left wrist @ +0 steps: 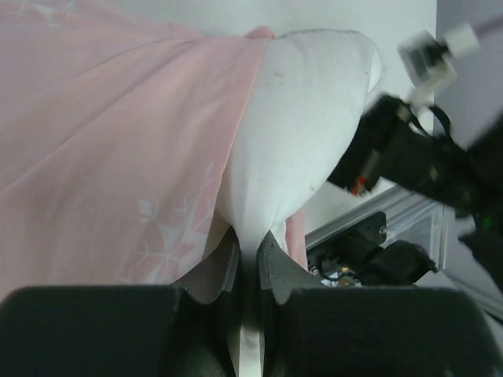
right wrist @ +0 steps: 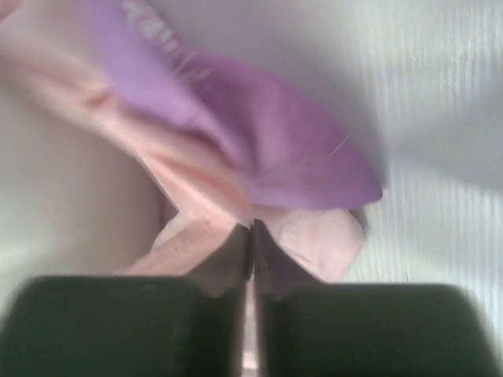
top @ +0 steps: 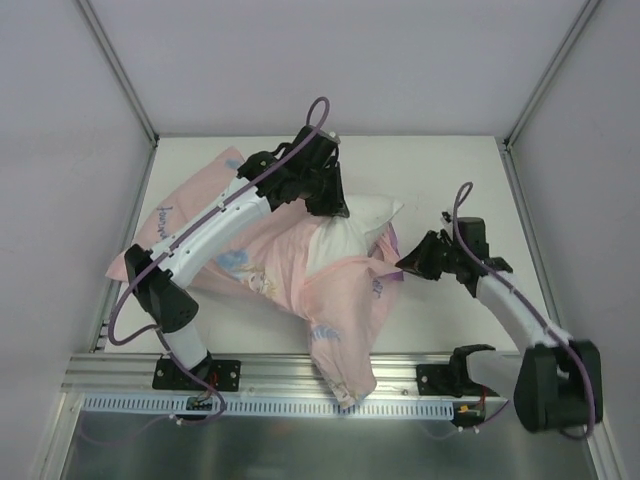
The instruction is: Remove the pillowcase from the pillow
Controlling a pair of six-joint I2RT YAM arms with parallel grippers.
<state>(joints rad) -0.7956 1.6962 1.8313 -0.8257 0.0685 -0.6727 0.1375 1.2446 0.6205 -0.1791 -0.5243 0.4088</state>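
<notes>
Jaws pinched shut both sides: left gripper (left wrist: 250, 236) on plump plain white pillow (left wrist: 302, 129), right gripper (right wrist: 251, 229) on thin pink-and-purple printed fabric pillowcase (right wrist: 259, 133); pillow mostly inside pillowcase, one corner bared.

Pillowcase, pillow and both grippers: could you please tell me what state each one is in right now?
pillowcase: bunched, pale pink side mostly showing, partly pulled back off the pillow, one fold hanging over the near table edge.
pillow: one white corner exposed, the rest covered.
left gripper: shut on the pillow's white fabric.
right gripper: shut on the pillowcase edge.
</notes>
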